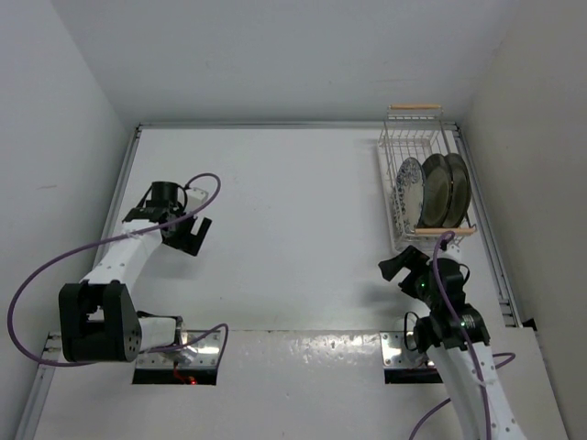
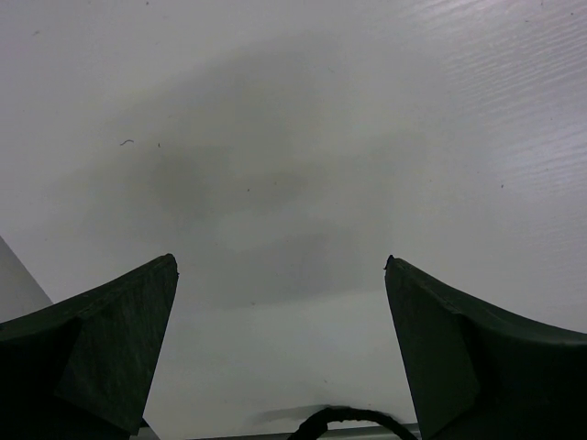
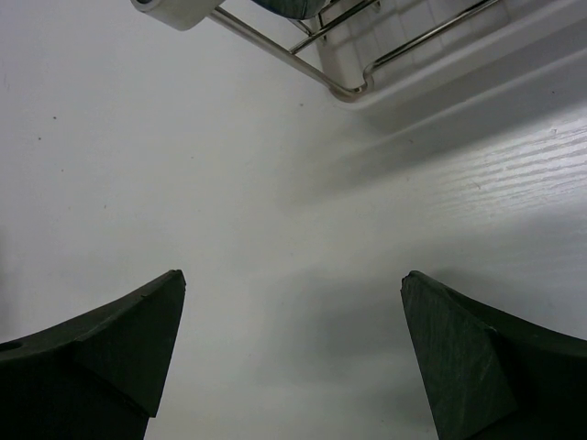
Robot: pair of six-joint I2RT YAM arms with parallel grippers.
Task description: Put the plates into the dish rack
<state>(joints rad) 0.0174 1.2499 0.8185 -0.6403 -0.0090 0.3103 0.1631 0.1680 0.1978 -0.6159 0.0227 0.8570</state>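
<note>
**Top external.** Dish rack [image 1: 386, 158] sits at the far right of the table [image 1: 275, 183], long axis running away from the arms. All 3 plates stand on edge in its near half, side by side between the wires, which hold them upright: blue-floral plate [image 1: 406, 190] leftmost, grey-rimmed plate [image 1: 434, 188] in the middle, dark plate [image 1: 458, 186] rightmost. Judged: loading appears complete. Left gripper [image 1: 171, 225] is over the table's left side, well apart from the rack. Right gripper [image 1: 425, 268] is just short of the rack's near end.

**Left wrist.** Left gripper [image 2: 280, 266] has its jaws fully spread, w/ nothing between them, only table surface below.

**Right wrist.** Right gripper [image 3: 293, 280] also has its jaws wide apart, holding nothing. Rack corner [image 3: 341, 88] shows at top. The dark edge above it is possibly a plate; too cropped to confirm.
</note>
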